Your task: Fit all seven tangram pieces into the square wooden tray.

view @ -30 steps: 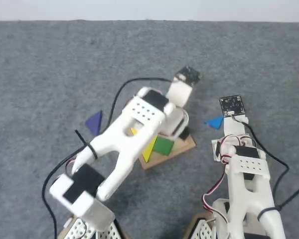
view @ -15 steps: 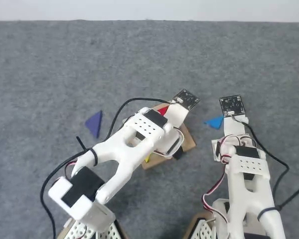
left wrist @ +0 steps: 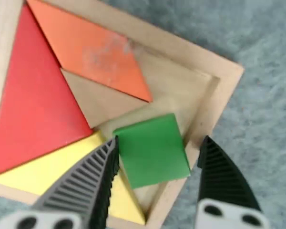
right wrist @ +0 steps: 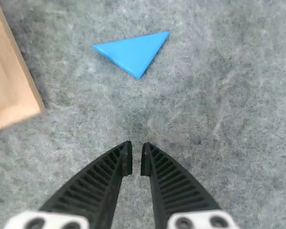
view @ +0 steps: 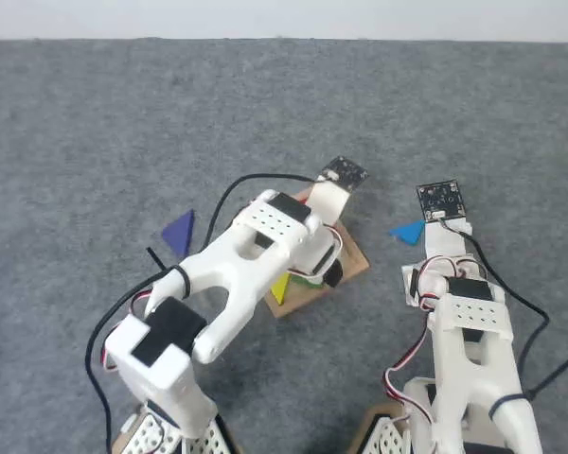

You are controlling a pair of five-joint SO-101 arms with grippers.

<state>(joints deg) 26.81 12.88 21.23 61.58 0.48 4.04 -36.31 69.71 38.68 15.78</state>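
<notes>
While the left hand (left wrist: 158, 143) is hanging over the square wooden tray (left wrist: 224, 90) in the centre of the high view, its fingers are standing wide apart on both sides of the green square (left wrist: 152, 157), which is lying tilted against one tray side. The red triangle (left wrist: 28, 105), orange piece (left wrist: 90, 52) and yellow triangle (left wrist: 52, 167) are lying inside too. The right hand (right wrist: 133, 157), almost closed and holding nothing, is hovering over the grey tabletop (view: 95, 123) near the light blue triangle (right wrist: 133, 50), right of centre. A dark blue triangle (view: 179, 232) is lying left of centre.
</notes>
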